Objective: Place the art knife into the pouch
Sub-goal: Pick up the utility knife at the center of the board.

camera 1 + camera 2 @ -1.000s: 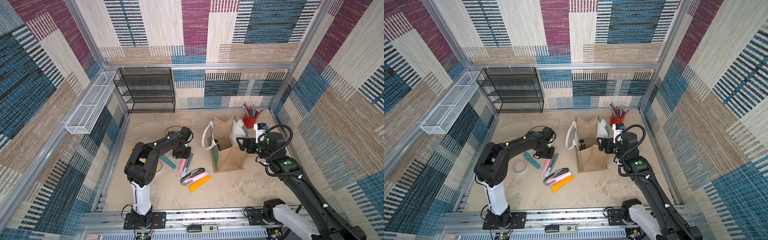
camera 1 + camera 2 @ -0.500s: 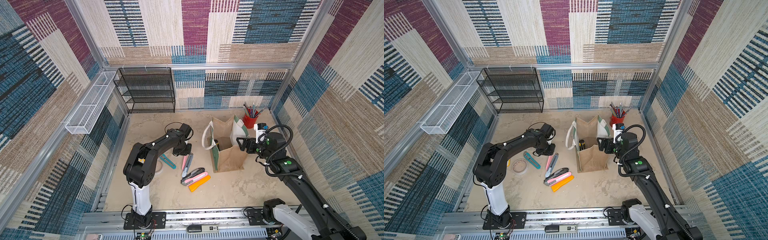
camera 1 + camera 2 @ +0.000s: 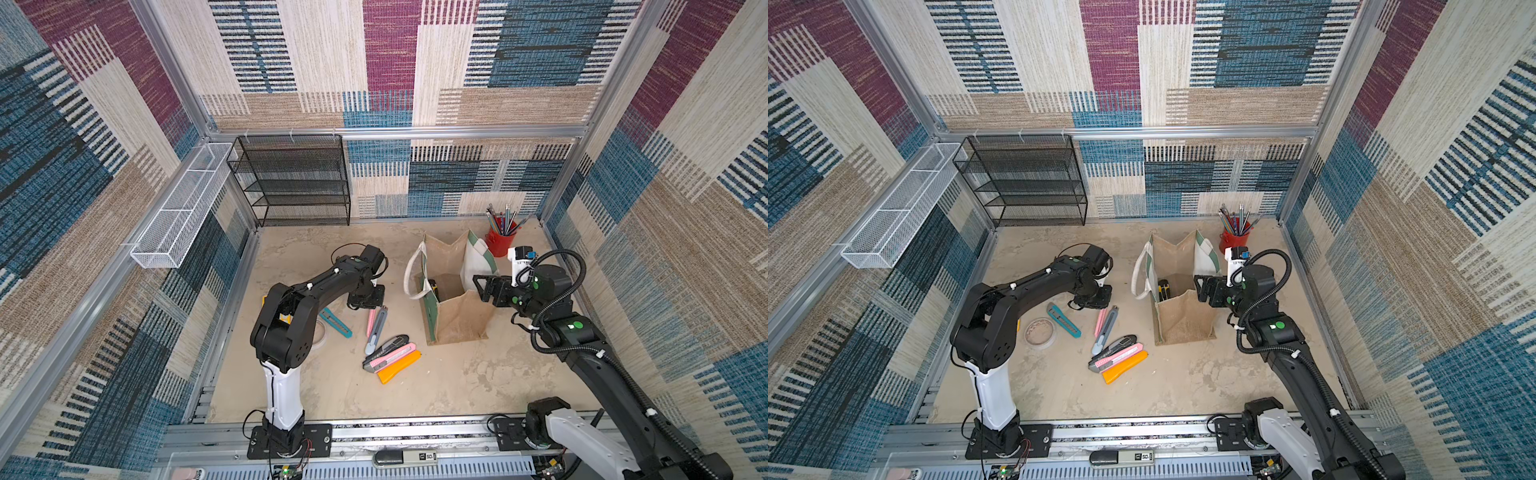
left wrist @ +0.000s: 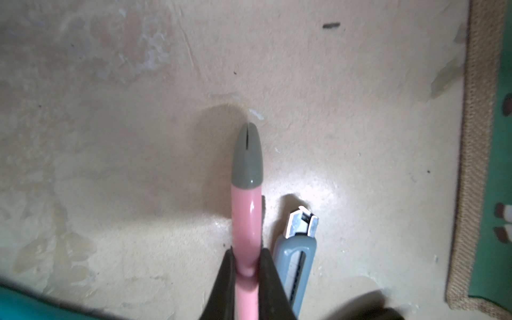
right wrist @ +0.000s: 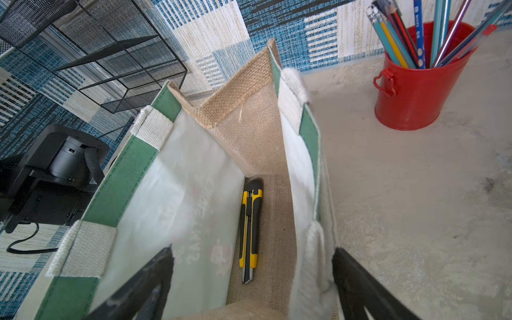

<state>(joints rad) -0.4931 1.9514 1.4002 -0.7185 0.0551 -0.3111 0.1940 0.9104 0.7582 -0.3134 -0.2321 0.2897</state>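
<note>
My left gripper (image 4: 246, 255) is shut on a pink art knife (image 4: 246, 216) with a grey tip, low over the table left of the pouch; both top views show this left gripper (image 3: 365, 301) and the knife (image 3: 1100, 322). The pouch (image 3: 457, 316) stands upright with its mouth open, tan jute with green trim. A yellow-black knife (image 5: 250, 227) lies on its bottom. My right gripper (image 5: 252, 250) is open wide at the pouch's rim, one finger inside over the white lining, one outside past the white handle (image 5: 318, 249).
A grey-blue knife (image 4: 300, 263) lies right beside the pink one. A teal knife (image 3: 336, 322), a pile of knives (image 3: 390, 353) with an orange one (image 3: 399, 365) and a tape ring (image 3: 1040, 332) lie nearby. Behind stand a red pencil cup (image 3: 500, 241) and a black mesh shelf (image 3: 299, 183).
My left jaws have closed on the pink knife. The right arm and the pouch have not moved.
</note>
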